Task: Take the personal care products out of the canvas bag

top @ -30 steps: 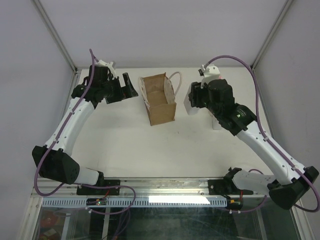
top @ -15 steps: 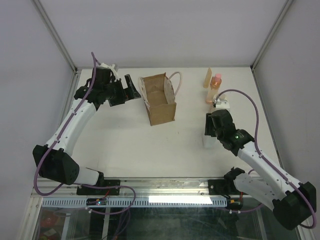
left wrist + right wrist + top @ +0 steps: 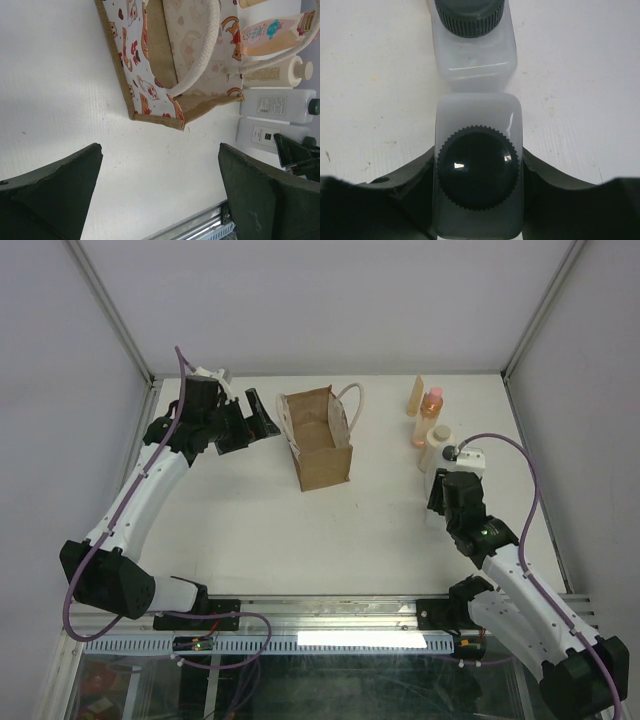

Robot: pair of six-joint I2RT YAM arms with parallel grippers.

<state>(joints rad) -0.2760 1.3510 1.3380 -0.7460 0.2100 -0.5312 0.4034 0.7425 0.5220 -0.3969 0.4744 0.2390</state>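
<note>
Swinging back from beside the bag over the last second, the right arm [image 3: 510, 560] has come down at the near right of the desk [image 3: 250, 510]; the left arm [image 3: 150, 490] has hardly shifted.

From where I stand, the right end effector [image 3: 479, 165] is clamped on a white bottle [image 3: 479, 112], a finger pressed to each flank below its dark round cap [image 3: 479, 175]. A second white bottle [image 3: 472, 50] stands just ahead of its fingertips and seems to touch the held one. From above, the right arm's own wrist [image 3: 458, 490] partly covers both of them.

Farther ahead of that end effector the rest stand in a loose line: the cream bottle [image 3: 437, 447] nearest, then the orange-pink bottle [image 3: 431, 405], with the tan flat tube [image 3: 415, 397] just beside it.

The canvas bag [image 3: 320, 445] stands upright, well off to the left of the right end effector, mouth up, its pale looped handles [image 3: 352, 400] flopped toward the bottles.

The left end effector [image 3: 250, 423] has its jaws spread wide, gripping nothing. It faces the bag's printed side from just beside it, not touching. Seen through its jaws, the bag blocks part of the row of bottles beyond.
</note>
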